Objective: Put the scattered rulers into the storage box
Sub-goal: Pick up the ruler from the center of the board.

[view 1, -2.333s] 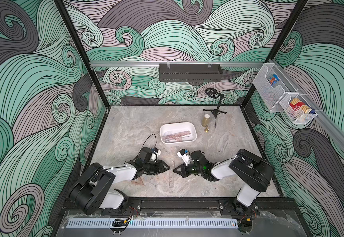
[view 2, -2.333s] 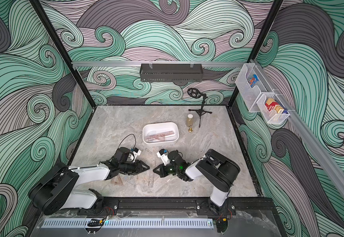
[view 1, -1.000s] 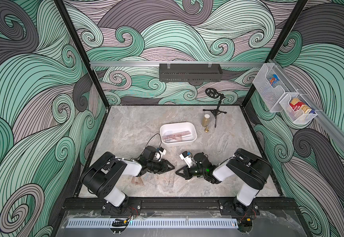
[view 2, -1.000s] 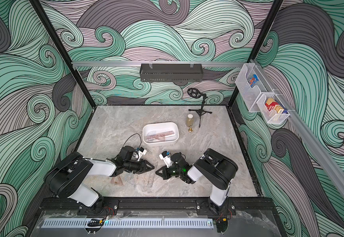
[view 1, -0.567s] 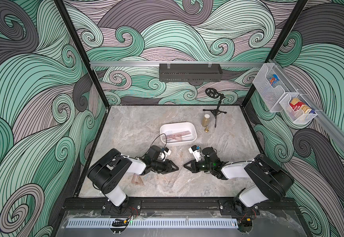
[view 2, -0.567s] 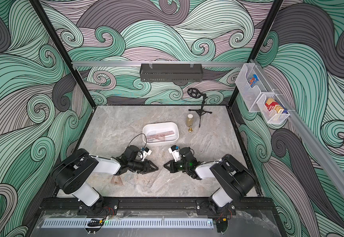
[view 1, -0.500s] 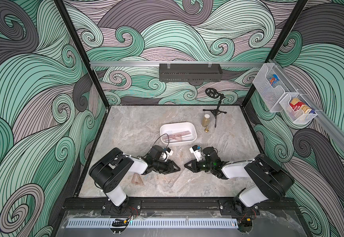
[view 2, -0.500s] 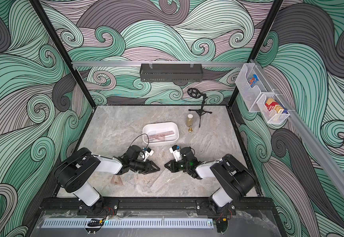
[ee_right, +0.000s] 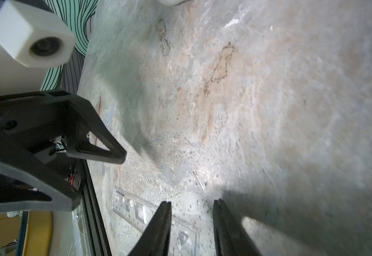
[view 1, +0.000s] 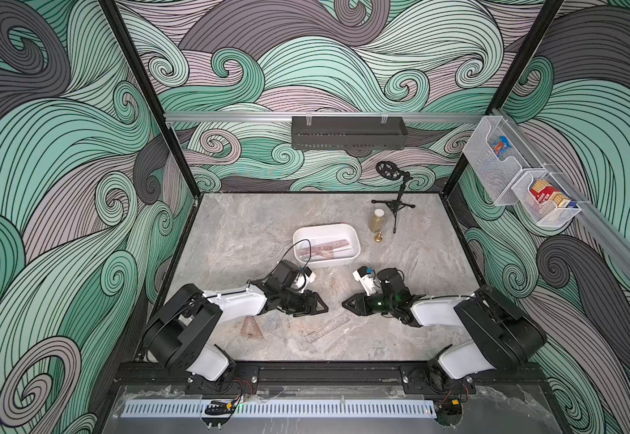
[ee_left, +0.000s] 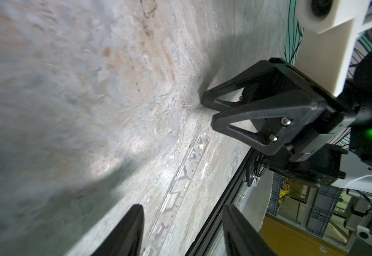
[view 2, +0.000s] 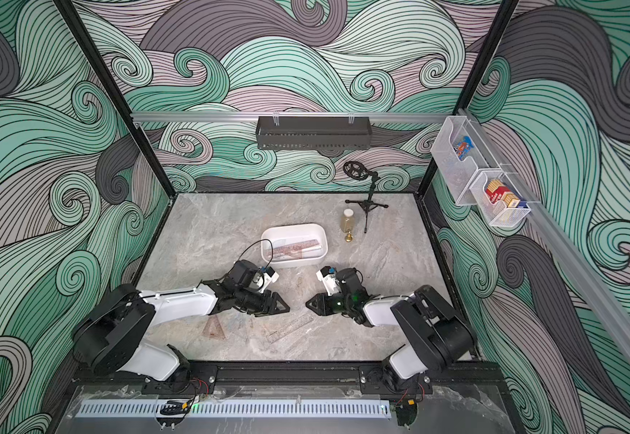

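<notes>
White storage box [view 1: 329,262] holds reddish rulers [view 1: 325,249].

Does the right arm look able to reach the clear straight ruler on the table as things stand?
Probably yes: the clear ruler lies flat just beside the right end effector, with nothing between them.

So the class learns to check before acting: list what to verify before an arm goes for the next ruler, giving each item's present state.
1. Left gripper open and empty: ok.
2. Right gripper open and empty: ok.
3. Clear straight ruler flat on the table, unheld, near the right gripper: ok.
4. Reddish set square flat beside the left arm, unobstructed: ok.
5. Storage box has room beside the rulers inside it: ok.
6. Any further tinted ruler on the table: cannot tell, too faint.
</notes>
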Robot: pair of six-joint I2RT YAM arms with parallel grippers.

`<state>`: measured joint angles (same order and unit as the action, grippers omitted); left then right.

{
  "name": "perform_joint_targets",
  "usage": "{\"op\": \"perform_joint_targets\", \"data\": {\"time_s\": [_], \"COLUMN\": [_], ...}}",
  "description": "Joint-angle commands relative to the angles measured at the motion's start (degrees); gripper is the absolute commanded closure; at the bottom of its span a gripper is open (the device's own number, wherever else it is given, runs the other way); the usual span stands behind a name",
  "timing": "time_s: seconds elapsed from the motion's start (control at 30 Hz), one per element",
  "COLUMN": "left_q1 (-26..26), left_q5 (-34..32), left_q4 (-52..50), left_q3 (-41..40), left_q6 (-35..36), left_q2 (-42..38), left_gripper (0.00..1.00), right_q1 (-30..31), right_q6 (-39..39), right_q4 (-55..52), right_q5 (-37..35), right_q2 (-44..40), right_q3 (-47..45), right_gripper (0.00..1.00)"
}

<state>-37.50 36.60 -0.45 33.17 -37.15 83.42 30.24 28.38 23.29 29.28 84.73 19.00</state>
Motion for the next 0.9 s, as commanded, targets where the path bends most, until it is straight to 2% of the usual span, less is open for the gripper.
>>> {"op": "perform_joint_targets", "data": {"time_s": [0.0,0.23,0.53,0.87], "left_q1": [0.23,-0.55,-1.43,-2.92], "left_q5": [-1.71,-0.61,-1.48,0.30], "left_q4": [-10.98,-18.58,-26.53,-16.50], "left_q3": [-1.38,-2.67,-3.10,-5.68], "left_q6": [1.02,-2.00,-2.26,-6.72], "left_q2": [-4.54,-10.90,-11.11,-7.24], "left_gripper": [0.34,0.22,0.21,0.20], "right_q1": [-0.01,0.07,0.63,3.42], "right_q6": [0.32,0.18,0.42,1.57], "right_q4": [-4.16,-3.83,-4.75,-3.31], "right_q5": [1.12,2.52,1.98,1.48], "right_q2": [-2.96,-4.66,-6.58,-5.77], "right_q3": [-2.30,-3.90,-4.94,-5.20], "right_gripper": [0.61,0.60,0.59,0.59]}}
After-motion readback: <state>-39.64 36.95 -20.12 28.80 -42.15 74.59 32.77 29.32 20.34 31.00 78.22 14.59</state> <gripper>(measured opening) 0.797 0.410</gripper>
